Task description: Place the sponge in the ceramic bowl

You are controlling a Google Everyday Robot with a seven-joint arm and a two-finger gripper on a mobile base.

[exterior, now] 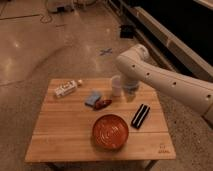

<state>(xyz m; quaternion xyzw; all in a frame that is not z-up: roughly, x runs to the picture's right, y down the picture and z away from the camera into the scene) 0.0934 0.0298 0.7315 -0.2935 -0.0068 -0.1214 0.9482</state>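
Observation:
The light-blue sponge (92,97) lies on the wooden table (60,135), behind the centre, with a small red object (103,104) touching its right side. In front of them, near the table's front edge, stands the orange-red ceramic bowl (110,131) with nothing in it. My white arm (165,82) reaches in from the right and bends down at the table's back right. Its gripper (130,89) hangs well above the table beside a white cup (116,85), to the right of the sponge and apart from it.
A white bottle (66,89) lies at the back left of the table. A black ribbed object (140,116) lies to the right of the bowl. Shiny floor surrounds the table, with a dark bench along the right wall.

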